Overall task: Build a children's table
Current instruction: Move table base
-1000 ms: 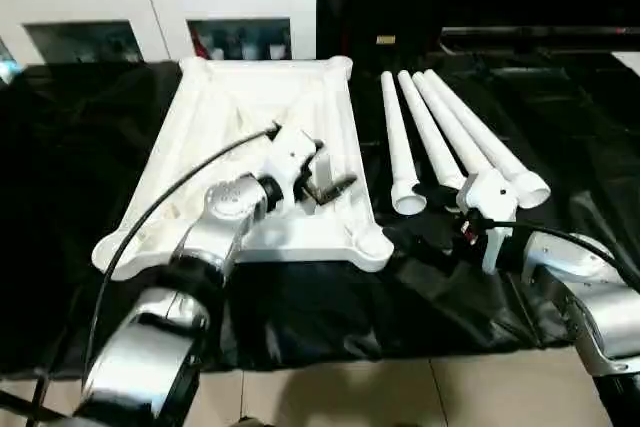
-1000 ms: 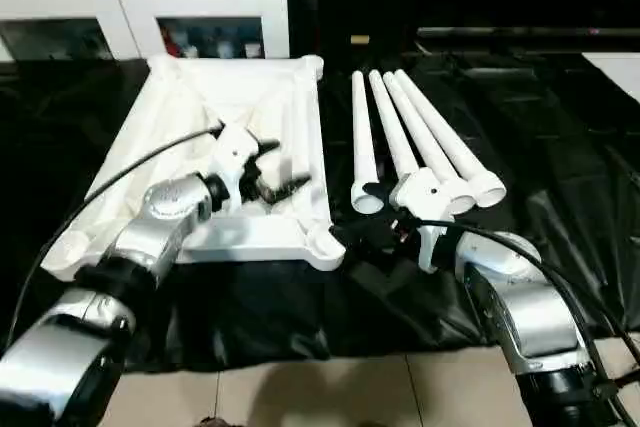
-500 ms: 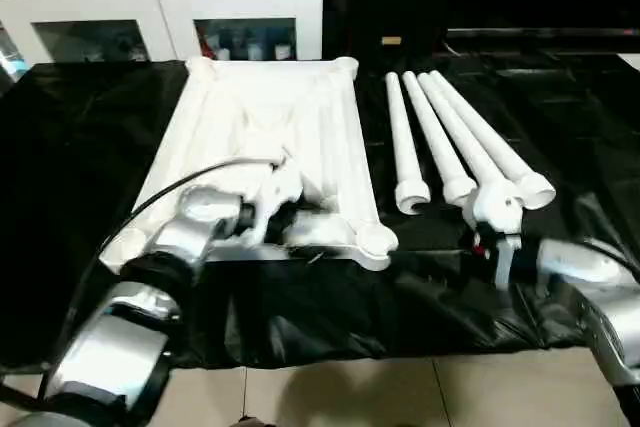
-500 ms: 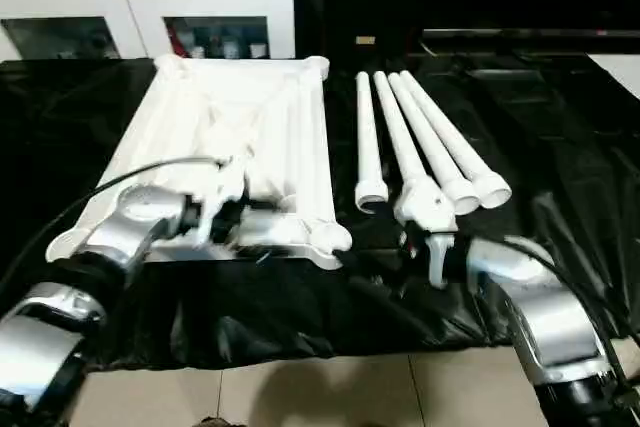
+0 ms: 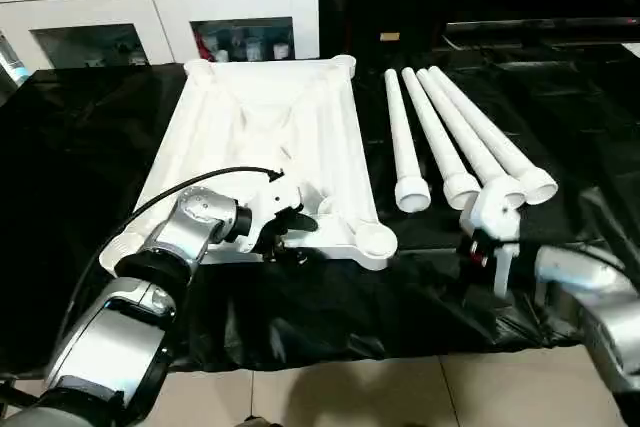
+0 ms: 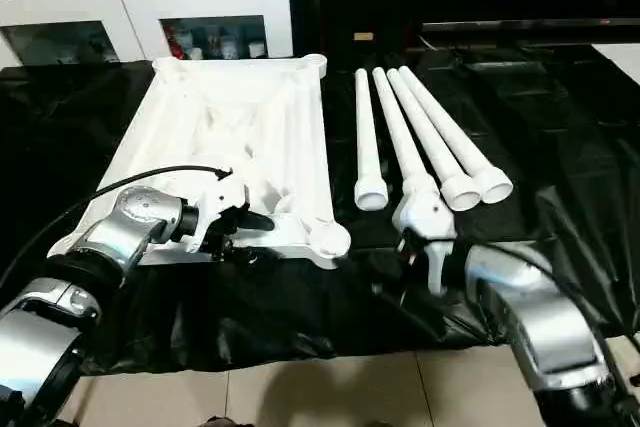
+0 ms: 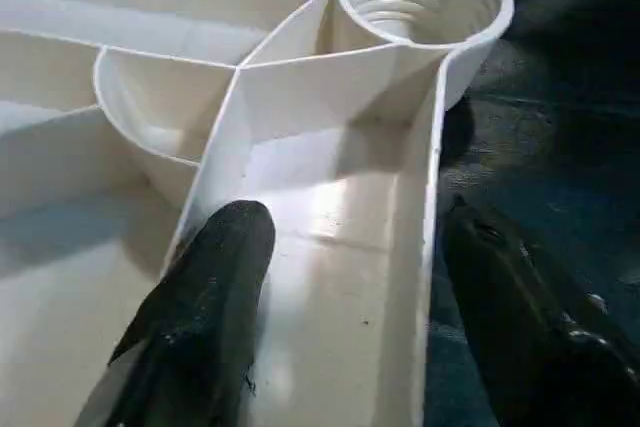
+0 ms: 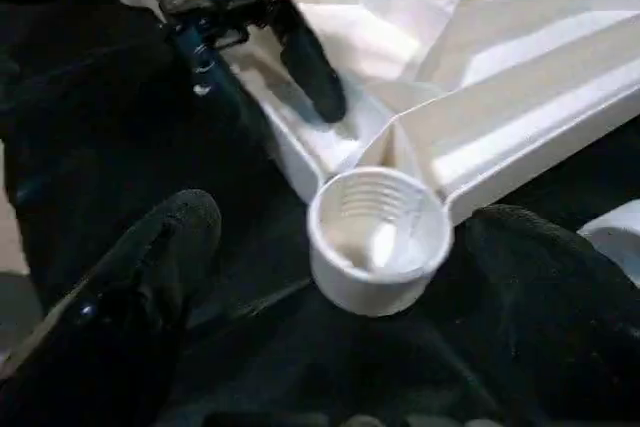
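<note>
While the tabletop (image 5: 262, 137) lies underside up on the black sheet (image 5: 80, 197), I see white ribbed plastic, a raised rim and threaded corner sockets (image 8: 378, 237); I read no writing. Left gripper (image 7: 340, 327) straddles the near rim, unclamped. Right gripper (image 8: 330, 347) gapes, empty. Four legs (image 5: 455, 142) lie alongside.

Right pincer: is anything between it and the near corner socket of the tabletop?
Nothing visible. The right pincer stands open, facing the corner socket across bare black cloth. The left pincer straddles the tabletop's rim farther along.
</note>
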Controlling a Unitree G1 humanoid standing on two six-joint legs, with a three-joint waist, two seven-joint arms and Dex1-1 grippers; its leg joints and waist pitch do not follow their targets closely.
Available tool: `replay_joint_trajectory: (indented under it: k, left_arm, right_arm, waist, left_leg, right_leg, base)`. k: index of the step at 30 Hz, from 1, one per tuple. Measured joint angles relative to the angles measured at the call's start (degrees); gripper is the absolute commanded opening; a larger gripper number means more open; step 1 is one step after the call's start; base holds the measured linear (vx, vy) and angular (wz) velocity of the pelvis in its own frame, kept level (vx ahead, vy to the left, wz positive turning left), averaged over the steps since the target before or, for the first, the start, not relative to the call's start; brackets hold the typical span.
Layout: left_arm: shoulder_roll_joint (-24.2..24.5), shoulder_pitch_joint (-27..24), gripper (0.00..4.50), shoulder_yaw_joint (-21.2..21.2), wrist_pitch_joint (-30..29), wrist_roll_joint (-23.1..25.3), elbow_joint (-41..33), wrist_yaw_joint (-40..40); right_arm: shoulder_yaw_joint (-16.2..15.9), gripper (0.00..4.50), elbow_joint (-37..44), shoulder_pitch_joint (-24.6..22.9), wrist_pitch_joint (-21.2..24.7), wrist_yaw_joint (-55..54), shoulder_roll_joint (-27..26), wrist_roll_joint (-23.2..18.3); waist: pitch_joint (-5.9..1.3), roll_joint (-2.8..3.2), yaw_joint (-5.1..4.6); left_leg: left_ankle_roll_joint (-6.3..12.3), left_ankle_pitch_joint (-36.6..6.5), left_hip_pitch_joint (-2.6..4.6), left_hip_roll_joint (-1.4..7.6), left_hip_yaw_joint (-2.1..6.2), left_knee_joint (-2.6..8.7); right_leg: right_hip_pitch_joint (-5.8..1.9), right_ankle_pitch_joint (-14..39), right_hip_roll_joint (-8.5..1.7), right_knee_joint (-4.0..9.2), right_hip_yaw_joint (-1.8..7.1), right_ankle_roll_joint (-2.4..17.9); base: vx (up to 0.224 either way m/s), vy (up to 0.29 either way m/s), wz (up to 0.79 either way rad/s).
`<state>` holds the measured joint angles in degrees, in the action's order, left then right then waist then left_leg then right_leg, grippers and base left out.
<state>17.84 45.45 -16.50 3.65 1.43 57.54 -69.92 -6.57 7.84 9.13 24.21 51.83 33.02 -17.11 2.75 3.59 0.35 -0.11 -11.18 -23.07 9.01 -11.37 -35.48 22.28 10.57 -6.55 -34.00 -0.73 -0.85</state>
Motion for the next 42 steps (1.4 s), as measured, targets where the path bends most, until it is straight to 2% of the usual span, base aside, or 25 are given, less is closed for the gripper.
replay_joint_trajectory:
  k: [14,17,20,30,33,35,39,42]
  left_arm:
    - [-0.40,0.00,1.82,-0.14,-0.03,0.72,-0.47,0.23]
    - [-0.45,0.00,1.46,-0.17,-0.04,0.83,-0.50,0.16]
    - [-0.58,-0.01,1.36,-0.21,-0.21,1.05,-0.58,0.15]
    - [-0.92,-1.07,0.54,-0.10,-3.45,1.22,-3.78,2.20]
    - [-0.93,-2.33,0.45,-0.03,-5.03,1.22,-6.69,3.69]
    - [-0.99,-3.53,0.22,0.29,-6.88,1.22,-9.36,5.48]
    - [-1.03,-7.93,0.08,1.04,-12.06,1.18,-18.24,9.00]
    - [-0.97,-11.61,0.03,2.08,-16.26,1.16,-25.22,12.37]
  right_arm:
    - [-0.69,4.50,0.05,0.02,0.37,1.08,0.89,-0.01]
    - [-0.70,4.50,0.05,0.02,0.50,1.08,0.94,-0.01]
    - [-0.74,4.50,0.07,0.02,0.57,1.09,0.94,-0.01]
    - [-0.90,4.50,0.12,0.03,0.57,1.04,0.92,0.01]
    - [-0.93,4.50,0.12,0.03,0.50,0.80,0.88,0.05]
    - [-0.97,4.50,0.15,0.03,0.41,0.46,0.77,0.39]
    - [-1.01,4.50,0.23,-0.01,0.14,-0.46,0.28,1.07]
    - [-1.01,4.50,0.42,-0.11,0.01,-0.83,0.19,1.28]
  waist:
    - [0.06,0.17,-0.02]
    - [0.06,0.19,-0.02]
    - [0.06,0.19,-0.02]
    - [0.06,0.20,-0.08]
    - [0.02,0.30,-0.23]
    - [-0.01,0.41,-0.45]
    - [-0.02,0.64,-1.46]
    - [-0.10,0.76,-1.80]
  left_leg:
    - [-0.01,0.00,0.00,0.01,0.00,0.01]
    - [-0.01,0.00,0.00,0.00,0.00,0.02]
    - [0.00,0.00,0.01,0.01,0.00,0.02]
    - [-0.01,-0.01,0.01,0.01,0.00,0.04]
    - [-0.01,-0.01,0.00,0.00,-0.01,0.12]
    - [-0.01,0.00,0.00,0.00,-0.01,0.20]
    - [-0.05,0.02,-0.04,0.01,-0.03,0.42]
    - [-0.05,0.03,-0.02,0.02,0.01,0.51]
  right_leg:
    - [0.01,0.00,0.00,0.02,0.00,0.00]
    - [0.01,0.00,0.00,0.02,0.00,0.00]
    - [0.01,0.00,0.00,0.00,0.00,0.00]
    - [0.03,-0.01,0.00,-0.01,0.01,0.00]
    - [0.05,-0.01,0.00,0.04,0.01,0.00]
    - [0.10,0.00,0.01,0.07,0.01,0.00]
    - [0.31,0.00,0.03,0.15,0.01,-0.01]
    - [0.50,0.00,0.06,0.14,-0.01,-0.01]
  base:
    - [0.000,0.000,0.00]
    - [0.000,0.000,0.00]
    - [0.000,0.000,0.00]
    - [0.000,0.000,0.00]
    - [0.000,0.000,0.00]
    - [0.000,0.000,0.00]
    - [0.000,0.000,0.00]
    - [0.000,0.000,0.00]
